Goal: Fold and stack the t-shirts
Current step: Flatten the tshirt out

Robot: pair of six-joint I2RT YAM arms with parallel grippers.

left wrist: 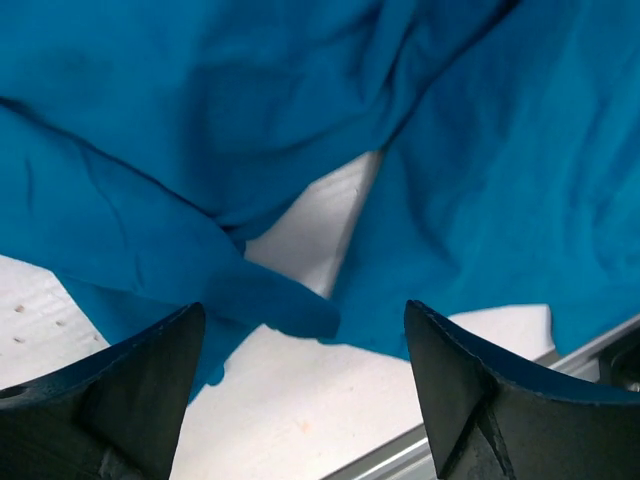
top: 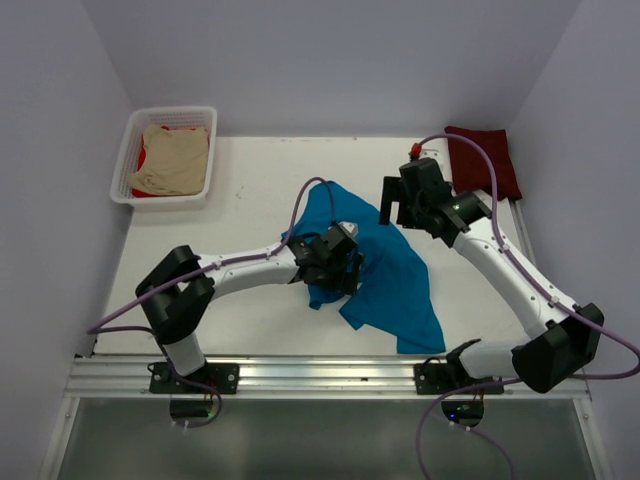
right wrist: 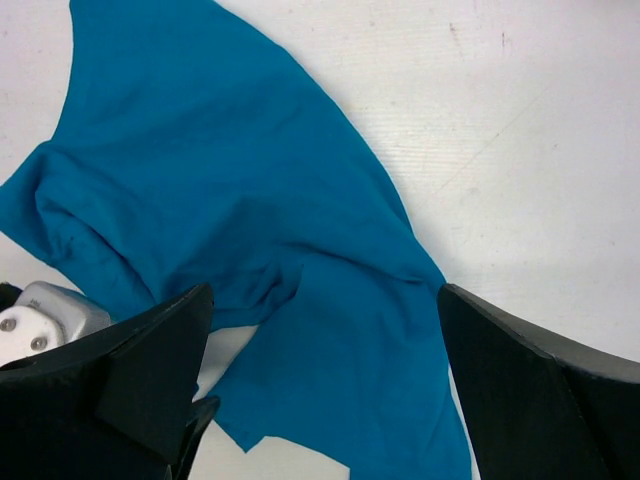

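The light is bright and soft all over. In the top view the white desk [top: 240, 200] looks evenly lit, with a pale grey shadow under the left arm [top: 245, 265] near the front edge. In the left wrist view the blue shirt [left wrist: 200, 120] is dark in its folds and a bit fuzzy. The black fingers [right wrist: 130, 390] low in both wrist views look dark and blurry.

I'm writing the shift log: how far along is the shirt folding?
Done: one maroon shirt looks folded at the far right corner. In hand: the teal shirt lies rumpled mid-table, both the left gripper and right gripper open above it, neither holding it. Left: folding and stacking it, plus the beige shirt and red shirt in the basket.
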